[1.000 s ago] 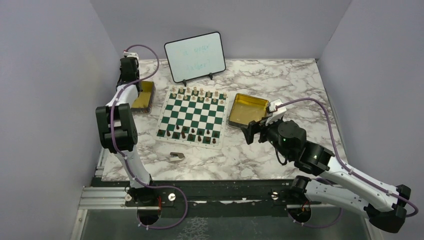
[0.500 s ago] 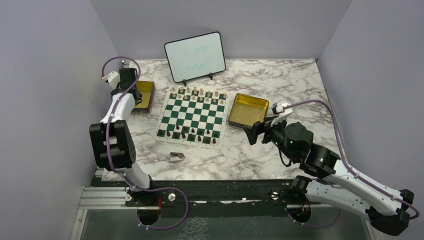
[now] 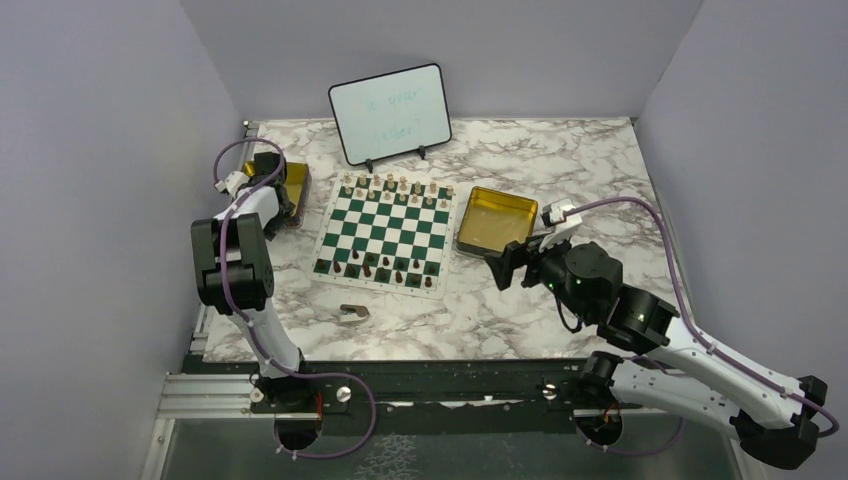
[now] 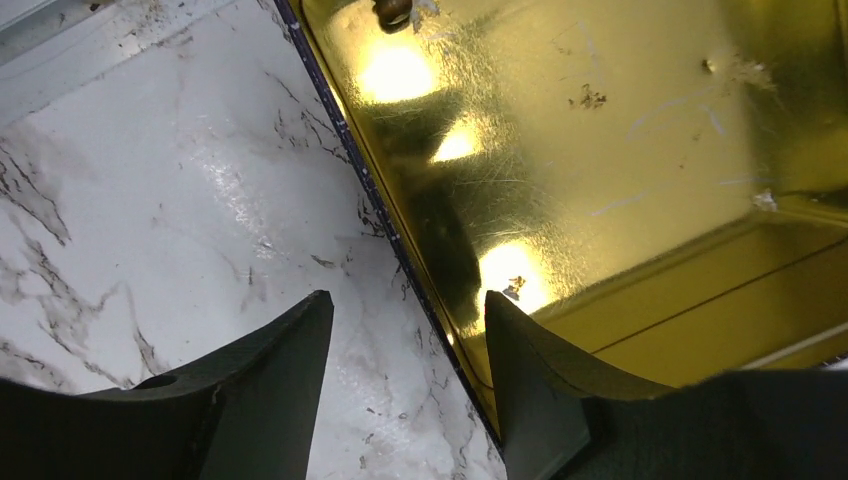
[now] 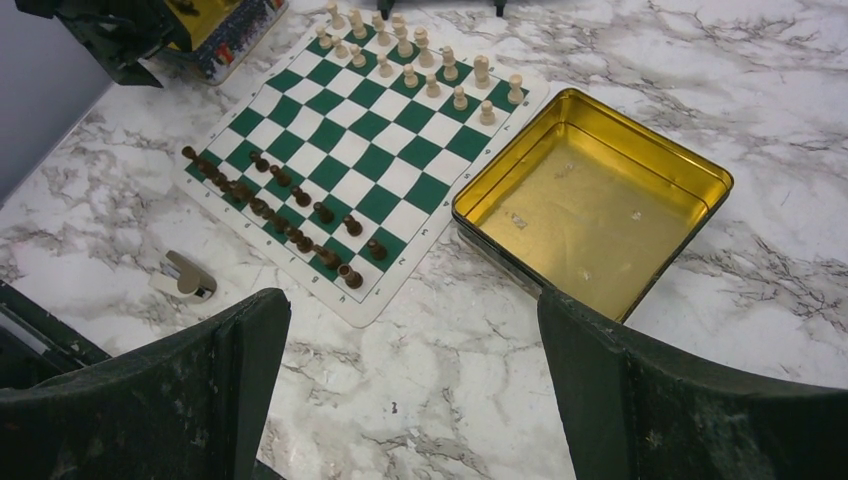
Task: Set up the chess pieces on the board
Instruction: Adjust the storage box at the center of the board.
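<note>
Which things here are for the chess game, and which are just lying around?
For the job: chessboard, light chess pieces, dark chess pieces.
Just lying about: whiteboard, right gold tin, left gold tin, small grey-brown scrap.

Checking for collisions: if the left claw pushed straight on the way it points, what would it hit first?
Likely the gold tin's rim, which runs between the open fingers of the left claw; depth is unclear.

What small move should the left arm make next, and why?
Probably close the left gripper on the gold tin's rim to shift the tin; the jaws stand open and empty, straddling the tin's rim.
</note>
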Tool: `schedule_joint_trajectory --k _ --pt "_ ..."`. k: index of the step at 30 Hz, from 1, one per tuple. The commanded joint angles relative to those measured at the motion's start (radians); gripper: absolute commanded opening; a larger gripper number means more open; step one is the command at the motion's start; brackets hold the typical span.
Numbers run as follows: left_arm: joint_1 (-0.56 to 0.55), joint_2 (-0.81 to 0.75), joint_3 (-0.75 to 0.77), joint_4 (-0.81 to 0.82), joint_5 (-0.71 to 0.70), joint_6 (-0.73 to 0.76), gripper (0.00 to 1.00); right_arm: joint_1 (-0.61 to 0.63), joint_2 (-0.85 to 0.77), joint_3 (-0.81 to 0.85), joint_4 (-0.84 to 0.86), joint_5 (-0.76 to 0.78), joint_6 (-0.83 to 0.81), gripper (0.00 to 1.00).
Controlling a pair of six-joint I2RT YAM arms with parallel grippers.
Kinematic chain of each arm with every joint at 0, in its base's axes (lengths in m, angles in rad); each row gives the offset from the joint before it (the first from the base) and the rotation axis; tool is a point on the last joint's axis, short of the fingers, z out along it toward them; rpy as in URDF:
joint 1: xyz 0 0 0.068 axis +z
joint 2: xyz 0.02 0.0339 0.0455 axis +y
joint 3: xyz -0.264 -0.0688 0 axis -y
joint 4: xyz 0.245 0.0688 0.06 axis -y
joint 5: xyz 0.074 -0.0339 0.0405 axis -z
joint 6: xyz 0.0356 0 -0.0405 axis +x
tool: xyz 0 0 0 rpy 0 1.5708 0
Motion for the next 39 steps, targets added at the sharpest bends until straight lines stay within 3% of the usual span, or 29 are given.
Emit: schedule_joint_trajectory --k 1,5,9,19,27,33,39 --pt "0.009 0.05 0.047 0.025 -0.02 -0.031 0.57 0.003 0.0 0.031 0.0 0.011 0.021 1.0" --pt "0.014 0.069 0.061 0.031 -0.031 0.007 0.42 0.003 0.013 0.039 0.004 0.009 0.017 1.0" --pt "0.015 0.056 0.084 0.03 -0.074 0.135 0.26 0.003 0.016 0.047 -0.014 0.009 0.015 1.0" --pt "0.03 0.002 0.081 0.1 -0.109 0.384 0.02 0.003 -0.007 0.027 -0.002 0.02 0.015 1.0" --pt "0.057 0.015 0.096 0.182 -0.057 0.559 0.0 0.002 -0.018 0.025 -0.023 0.034 0.025 1.0" --pt "0.078 -0.002 0.063 0.27 0.096 0.758 0.0 0.003 -0.024 0.018 -0.023 0.047 0.028 1.0" --pt "0.081 -0.024 0.047 0.258 0.26 0.902 0.0 0.002 -0.015 0.016 -0.01 0.052 0.01 1.0"
